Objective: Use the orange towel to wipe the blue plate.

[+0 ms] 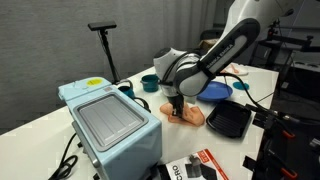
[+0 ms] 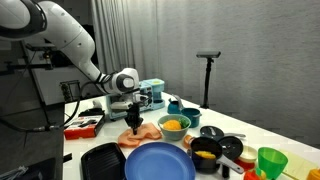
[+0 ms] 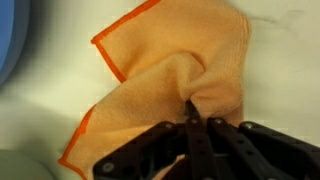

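Pinching a raised fold of the orange towel (image 3: 165, 50), our gripper (image 3: 192, 110) is closed tight on it. We judge it soft and light; it lies on the table (image 3: 285, 45) just beside the blue plate (image 2: 158, 163).

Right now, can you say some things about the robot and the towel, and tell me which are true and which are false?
1. The jaws are shut on a fold of the towel. True.
2. The towel is lying on the blue plate. False: it lies on the table, beside the plate.
3. The blue plate has nothing on it. True.
4. The towel is green. False: it is orange.
5. The green cup stands on the blue plate. False: it stands on the table, apart from the plate.
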Robot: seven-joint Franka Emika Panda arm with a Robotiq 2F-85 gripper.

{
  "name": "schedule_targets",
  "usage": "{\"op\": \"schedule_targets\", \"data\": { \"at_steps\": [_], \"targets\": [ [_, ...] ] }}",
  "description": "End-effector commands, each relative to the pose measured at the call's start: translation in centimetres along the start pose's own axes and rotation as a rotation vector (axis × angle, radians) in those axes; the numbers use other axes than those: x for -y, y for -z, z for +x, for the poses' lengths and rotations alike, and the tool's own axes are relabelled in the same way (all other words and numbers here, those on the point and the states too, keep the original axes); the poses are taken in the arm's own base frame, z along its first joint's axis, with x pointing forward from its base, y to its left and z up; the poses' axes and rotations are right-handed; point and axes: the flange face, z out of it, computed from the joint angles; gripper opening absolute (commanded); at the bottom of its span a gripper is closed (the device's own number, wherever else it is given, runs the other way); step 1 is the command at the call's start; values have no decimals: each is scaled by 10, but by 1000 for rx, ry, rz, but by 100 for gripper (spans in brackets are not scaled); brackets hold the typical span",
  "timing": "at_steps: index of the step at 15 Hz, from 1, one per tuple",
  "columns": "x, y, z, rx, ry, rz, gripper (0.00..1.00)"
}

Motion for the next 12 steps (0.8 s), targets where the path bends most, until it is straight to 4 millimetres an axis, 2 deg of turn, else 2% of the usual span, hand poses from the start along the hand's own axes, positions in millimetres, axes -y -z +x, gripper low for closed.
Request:
{"op": "schedule_targets", "data": {
  "at_steps": [1,5,6,8,12],
  "targets": [
    [-10,6,6,-12,-12,-36,1],
    [-19,19,-3,-18,-47,-41,1],
    [-21,21,-3,-20,-58,-38,29],
    [-24,26,-2,-28,-70,-36,36],
    [-38,49,-12,-34,-150,-13,66]
  ]
}}
